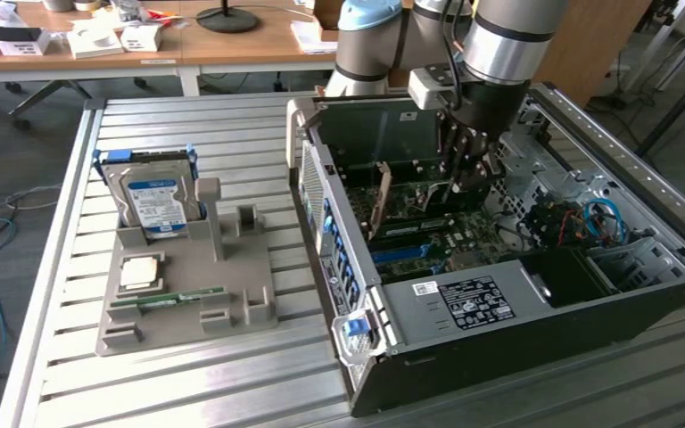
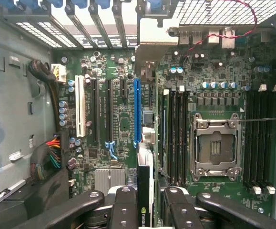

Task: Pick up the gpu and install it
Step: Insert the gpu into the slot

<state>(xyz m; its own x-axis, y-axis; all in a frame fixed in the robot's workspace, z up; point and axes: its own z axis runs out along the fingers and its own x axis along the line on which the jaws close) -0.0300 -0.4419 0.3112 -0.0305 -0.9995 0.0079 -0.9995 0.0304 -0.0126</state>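
My gripper [image 1: 467, 174] is down inside the open computer case [image 1: 462, 357], shut on the gpu [image 1: 408, 196]. In the wrist view the gpu [image 2: 145, 167] is edge-on, a thin dark card with a green logo, clamped between the black fingers [image 2: 123, 202]. It hangs upright over the motherboard [image 2: 118, 119], right next to the long blue slot [image 2: 137, 112] and parallel to it. I cannot tell whether its lower edge touches the slot. The gripper [image 2: 145, 198] sits over the card's near end.
On the slatted table at the exterior view's left, a grey holder [image 1: 242, 299] carries a hard drive [image 1: 158, 205], a chip [image 1: 140, 270] and a green memory stick [image 1: 182, 297]. In the case, an empty CPU socket [image 2: 214, 145], memory slots [image 2: 176, 138] and cables [image 1: 598, 223] flank the card.
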